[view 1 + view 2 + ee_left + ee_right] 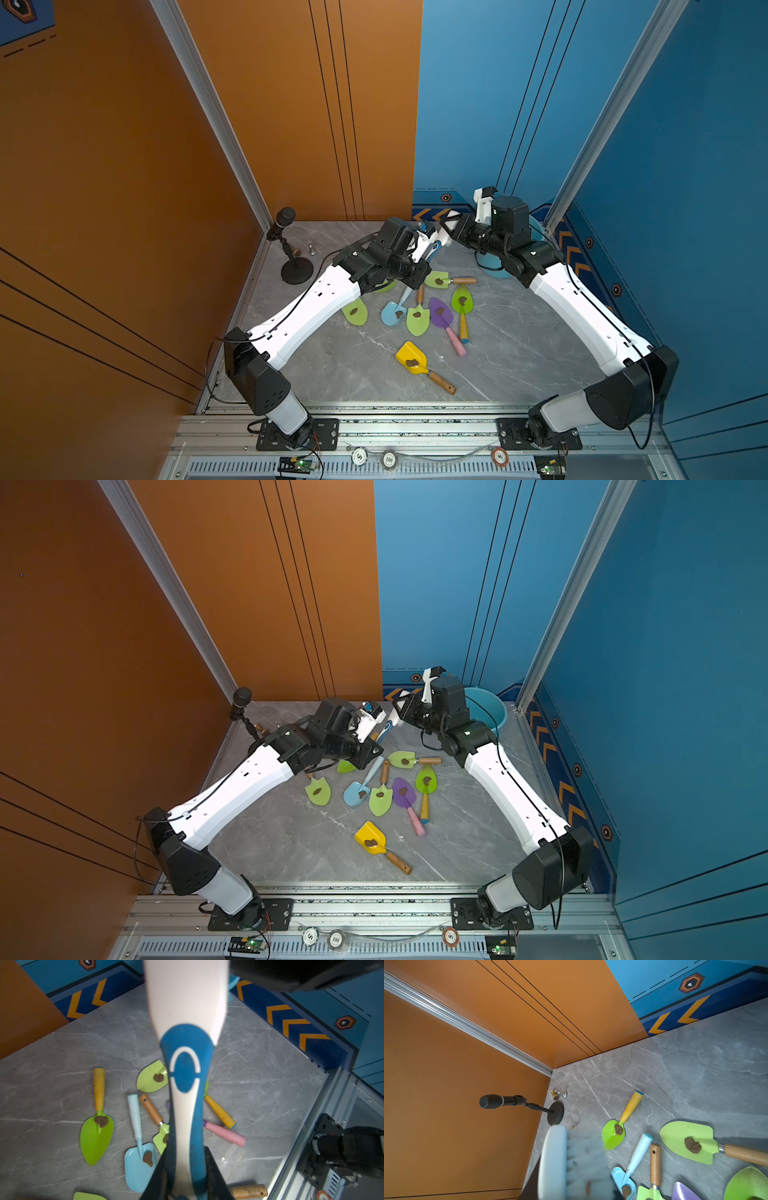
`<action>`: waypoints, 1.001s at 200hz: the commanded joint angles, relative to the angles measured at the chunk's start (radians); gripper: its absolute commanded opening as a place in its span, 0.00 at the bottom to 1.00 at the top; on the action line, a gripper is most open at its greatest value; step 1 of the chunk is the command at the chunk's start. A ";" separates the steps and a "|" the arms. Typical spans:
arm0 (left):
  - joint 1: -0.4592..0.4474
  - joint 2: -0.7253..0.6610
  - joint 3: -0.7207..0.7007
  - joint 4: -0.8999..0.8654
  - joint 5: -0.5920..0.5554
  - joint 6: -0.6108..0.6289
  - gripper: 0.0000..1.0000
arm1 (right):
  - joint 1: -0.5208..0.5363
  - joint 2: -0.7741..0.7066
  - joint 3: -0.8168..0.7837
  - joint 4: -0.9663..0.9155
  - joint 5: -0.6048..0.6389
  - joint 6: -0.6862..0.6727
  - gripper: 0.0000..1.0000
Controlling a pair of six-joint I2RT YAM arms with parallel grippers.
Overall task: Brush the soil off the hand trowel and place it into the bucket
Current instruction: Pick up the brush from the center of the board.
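A white-and-blue brush (437, 245) hangs above the back of the table between both arms. My left gripper (186, 1150) is shut on its blue-and-white handle (187, 1105). My right gripper (571, 1184) is shut on the white bristle head (579, 1157). Below lie several hand trowels, among them a yellow scoop (411, 359), a light-blue one (392, 311), a purple one (440, 311) and green ones (417, 320). Each blade carries a brown lump of soil (412, 363). The light-blue bucket (488, 708) stands at the back right, partly hidden by my right arm.
A black microphone on a round stand (291, 249) and two small metal pieces (311, 248) sit in the back left corner. Orange and blue walls close off three sides of the table. Round chips (388, 458) lie on the front rail.
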 commanded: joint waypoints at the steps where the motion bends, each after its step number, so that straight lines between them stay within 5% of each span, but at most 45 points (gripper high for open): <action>1: -0.023 0.003 0.016 0.026 0.036 0.023 0.12 | -0.003 -0.010 0.021 0.018 -0.037 0.007 0.17; 36: -0.030 0.009 0.011 0.032 0.036 0.013 0.00 | -0.007 -0.014 0.017 0.015 -0.055 0.012 0.24; 65: -0.030 -0.004 -0.014 0.032 0.014 0.000 0.00 | -0.053 -0.049 0.000 0.031 -0.044 0.021 0.73; 76: -0.028 -0.026 -0.036 0.030 0.002 -0.006 0.00 | -0.096 -0.072 -0.004 0.039 -0.052 0.032 0.82; 130: -0.005 -0.177 -0.221 0.023 -0.079 -0.062 0.00 | -0.240 -0.181 -0.076 -0.077 0.018 0.031 0.83; 200: -0.035 -0.379 -0.500 0.080 -0.262 -0.200 0.00 | -0.084 -0.179 -0.362 -0.042 0.277 0.187 0.81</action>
